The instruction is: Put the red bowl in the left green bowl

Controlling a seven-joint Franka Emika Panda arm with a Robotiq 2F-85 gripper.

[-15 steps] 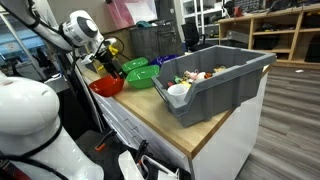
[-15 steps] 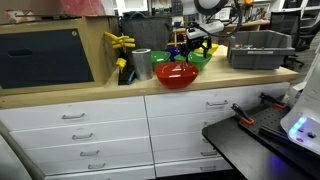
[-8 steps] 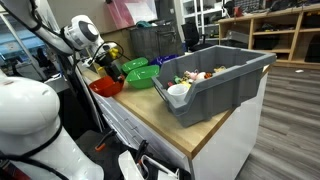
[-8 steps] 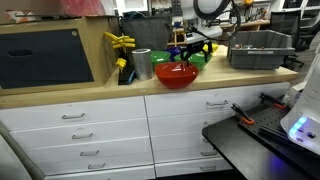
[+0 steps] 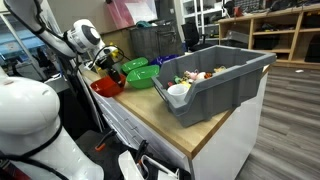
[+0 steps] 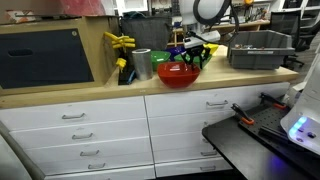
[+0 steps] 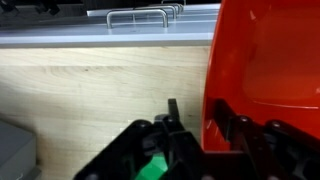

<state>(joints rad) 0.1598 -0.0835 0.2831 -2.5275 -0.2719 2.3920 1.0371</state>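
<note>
Fingers point(image 7: 170, 125) of the gripper point(image 7: 203, 130), at six o'clock in the wrist view, straddle the rim of the red bowl point(image 7: 265, 60); I cannot tell whether they pinch it. That bowl rests on the wooden counter point(image 7: 90, 90). A firm squeeze should come before any lift. In an exterior view, the left green bowl point(image 5: 133, 66) sits just beside, at one o'clock.

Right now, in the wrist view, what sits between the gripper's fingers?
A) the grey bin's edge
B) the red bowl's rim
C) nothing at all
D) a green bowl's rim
B: the gripper has one finger outside and one inside the red bowl, with its rim between them.
</note>
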